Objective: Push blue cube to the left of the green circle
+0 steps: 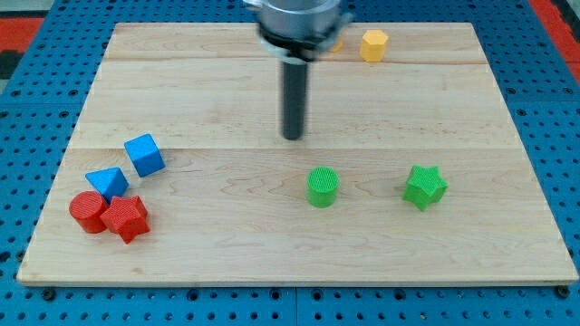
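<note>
The blue cube (145, 155) sits at the view's left on the wooden board (227, 235). The green circle (322, 187) stands near the middle, lower down. My tip (294, 136) rests on the board just above and slightly left of the green circle, well to the right of the blue cube and touching neither.
A blue triangle (108, 182), a red circle (88, 212) and a red star (126, 217) cluster below the blue cube. A green star (424, 187) lies right of the green circle. A yellow hexagon (373, 44) sits at the view's top, another yellow block (334, 43) partly hidden behind the arm.
</note>
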You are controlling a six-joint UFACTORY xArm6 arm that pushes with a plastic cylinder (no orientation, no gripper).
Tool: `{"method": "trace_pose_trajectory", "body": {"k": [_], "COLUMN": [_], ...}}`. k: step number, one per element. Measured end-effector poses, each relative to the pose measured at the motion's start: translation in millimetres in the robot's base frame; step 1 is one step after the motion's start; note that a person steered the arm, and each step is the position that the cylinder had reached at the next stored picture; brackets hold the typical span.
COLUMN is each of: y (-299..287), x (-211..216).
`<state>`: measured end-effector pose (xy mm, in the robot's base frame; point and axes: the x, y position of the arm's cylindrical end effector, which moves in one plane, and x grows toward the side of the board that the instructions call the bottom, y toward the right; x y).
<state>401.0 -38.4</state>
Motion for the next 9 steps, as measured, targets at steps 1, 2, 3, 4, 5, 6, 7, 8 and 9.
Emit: {"method": "trace_pose_trajectory", "body": {"k": [1,2,3,4,5,6,7,8,9], "y": [-108.1,-180.5,-194.7,-160.6,-127.7,-156.9,-146.7,-123.1,-101.8], "x": [-22.2,-9.5,11.9,34.0,51.2,50.6,66.8,83.1,89.6]}}
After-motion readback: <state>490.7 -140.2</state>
